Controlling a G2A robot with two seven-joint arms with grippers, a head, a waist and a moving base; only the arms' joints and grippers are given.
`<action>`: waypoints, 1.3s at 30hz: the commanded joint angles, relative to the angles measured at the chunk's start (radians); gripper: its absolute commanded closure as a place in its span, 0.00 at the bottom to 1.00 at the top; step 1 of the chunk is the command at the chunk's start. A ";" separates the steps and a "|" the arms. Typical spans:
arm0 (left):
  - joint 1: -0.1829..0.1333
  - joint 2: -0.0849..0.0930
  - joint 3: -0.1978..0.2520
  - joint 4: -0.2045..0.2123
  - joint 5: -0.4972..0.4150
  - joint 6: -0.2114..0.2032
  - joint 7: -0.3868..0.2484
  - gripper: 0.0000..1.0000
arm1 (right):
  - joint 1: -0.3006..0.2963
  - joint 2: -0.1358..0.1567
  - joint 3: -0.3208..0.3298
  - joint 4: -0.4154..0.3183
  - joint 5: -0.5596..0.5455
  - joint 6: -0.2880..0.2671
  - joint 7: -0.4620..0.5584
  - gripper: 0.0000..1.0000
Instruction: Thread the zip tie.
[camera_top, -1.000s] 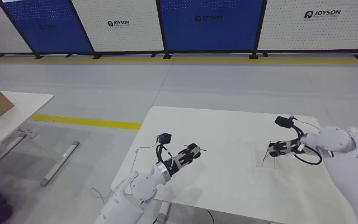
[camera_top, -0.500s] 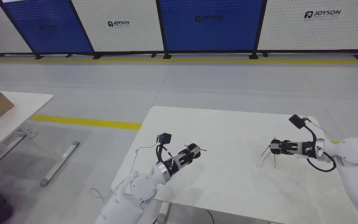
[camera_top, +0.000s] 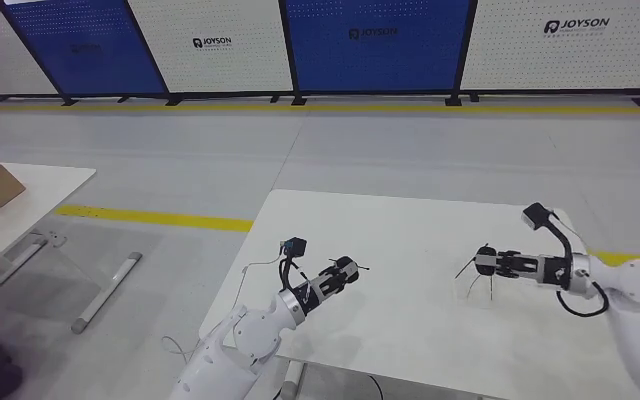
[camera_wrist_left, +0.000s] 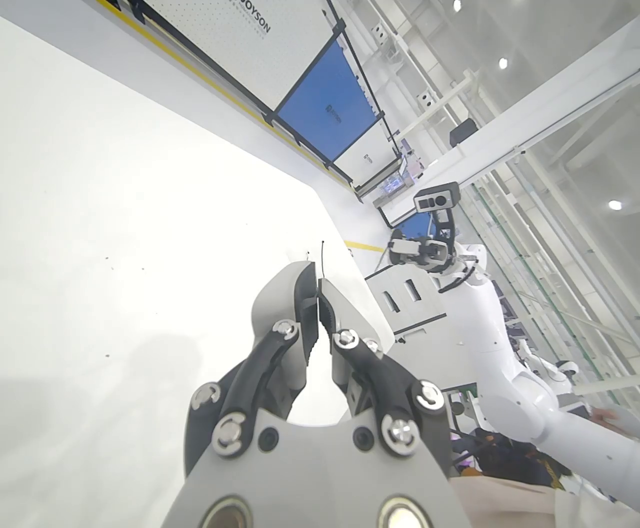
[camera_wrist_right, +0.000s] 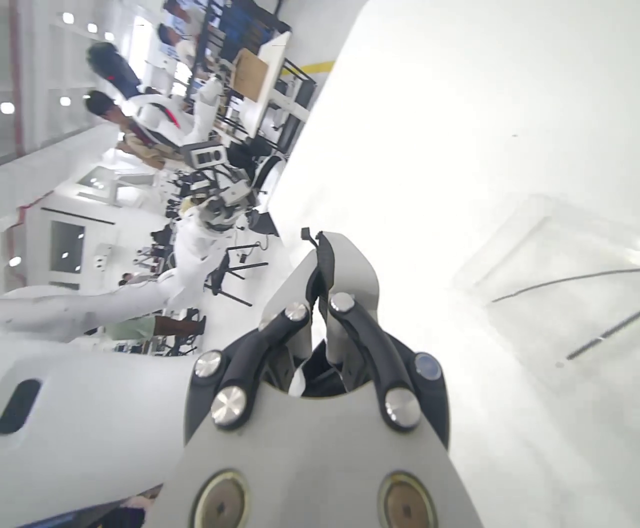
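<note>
My left gripper (camera_top: 347, 266) (camera_wrist_left: 318, 280) hovers over the table's near left part, shut on a thin black zip tie (camera_wrist_left: 322, 255) that pokes out past its fingertips (camera_top: 361, 267). Across the table to the right, my right gripper (camera_top: 481, 261) (camera_wrist_right: 320, 241) points left towards the other arm. It is shut on a second black zip tie (camera_wrist_right: 306, 234), whose thin tail slants down from the fingertips (camera_top: 464, 270). The two grippers are far apart.
A clear shallow tray (camera_wrist_right: 505, 235) lies on the white table (camera_top: 400, 230) under the right gripper, with loose black zip ties (camera_wrist_right: 560, 282) (camera_top: 492, 286) in it. The table's left edge (camera_top: 240, 270) runs close by the left gripper.
The right arm swung its elbow outward to the right, and its gripper turned to point left and shifted slightly left with the zip tie. The left arm has kept still.
</note>
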 joint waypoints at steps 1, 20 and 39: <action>0.000 0.000 0.000 0.000 0.000 0.000 0.000 1.00 | -0.014 0.000 0.000 -0.009 0.038 0.000 0.003 1.00; 0.000 0.000 0.000 0.000 0.000 0.000 0.000 1.00 | -0.176 -0.028 -0.012 -0.161 0.125 0.000 -0.391 1.00; -0.010 -0.010 0.058 -0.009 0.066 0.025 0.090 1.00 | -0.258 -0.035 -0.035 -0.268 -0.098 0.009 -0.651 1.00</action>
